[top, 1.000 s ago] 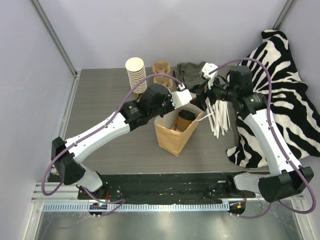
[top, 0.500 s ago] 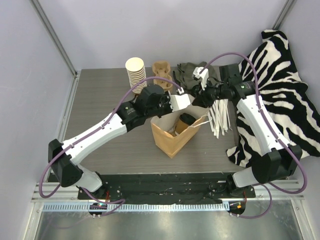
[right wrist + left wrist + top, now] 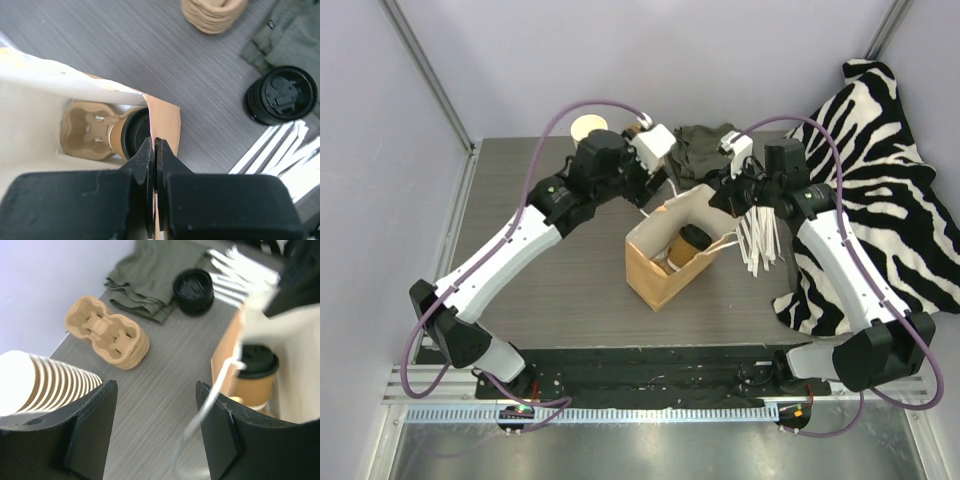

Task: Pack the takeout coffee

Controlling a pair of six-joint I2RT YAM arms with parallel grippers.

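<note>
1. Left jaws stand apart above the table, holding nothing; the left arm stretches diagonally from its near base toward the far side, its wrist raised beside the stack of cups.
2. Right jaws are pressed together on the rim of the paper bag; the right arm bends inward from the right.
3. The takeout coffee lies tilted inside the bag; a cup carrier sits just beside it.

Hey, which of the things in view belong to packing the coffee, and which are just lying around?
Job: takeout coffee, paper bag, carrier inside the bag.
Lying about: cup stack, spare carriers, green cloth, black lids, white sticks, zebra cloth.
</note>
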